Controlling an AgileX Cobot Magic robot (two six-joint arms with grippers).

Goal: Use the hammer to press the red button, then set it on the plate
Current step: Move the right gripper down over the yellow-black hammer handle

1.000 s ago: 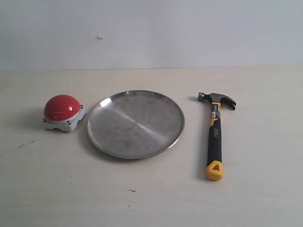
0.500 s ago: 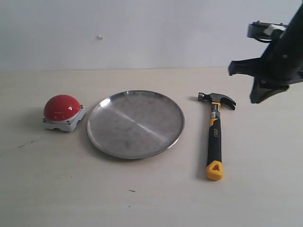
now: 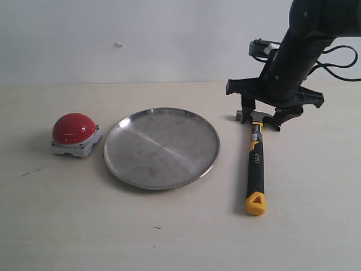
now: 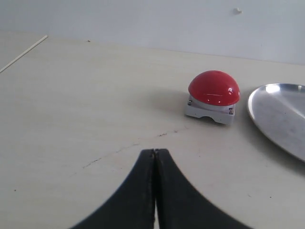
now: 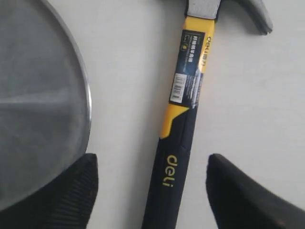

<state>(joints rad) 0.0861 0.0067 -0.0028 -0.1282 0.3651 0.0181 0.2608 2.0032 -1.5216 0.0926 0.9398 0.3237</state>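
Nearest, lower right of the exterior view: yellow butt of the hammer (image 3: 255, 164), flat on the table (image 3: 169, 237). Runs from there almost straight up the frame, long axis near-to-far, dark head at the far end, claw toward the right edge. Left of it and apart from it, centre frame: the plate (image 3: 161, 148), nothing on it. Further left, just off the plate's rim: the red button (image 3: 74, 129).

Farthest back, upper right: the right gripper (image 3: 264, 117), spread wide, gripping nothing, overlapping the hammer's head in this view. Height above the table hard to tell. In the right wrist view, straddles the handle (image 5: 177, 143): one finger (image 5: 71, 191) on the plate side, the other on the bare-table side, handle passing between them across the closing line. Looks lined up for a pinch, then; probably just a straight drop and a squeeze.

Left gripper (image 4: 155, 164): pressed together, empty, well above the table, back from the red button, with the plate between it and the hammer. Right arm plainly the nearer one.
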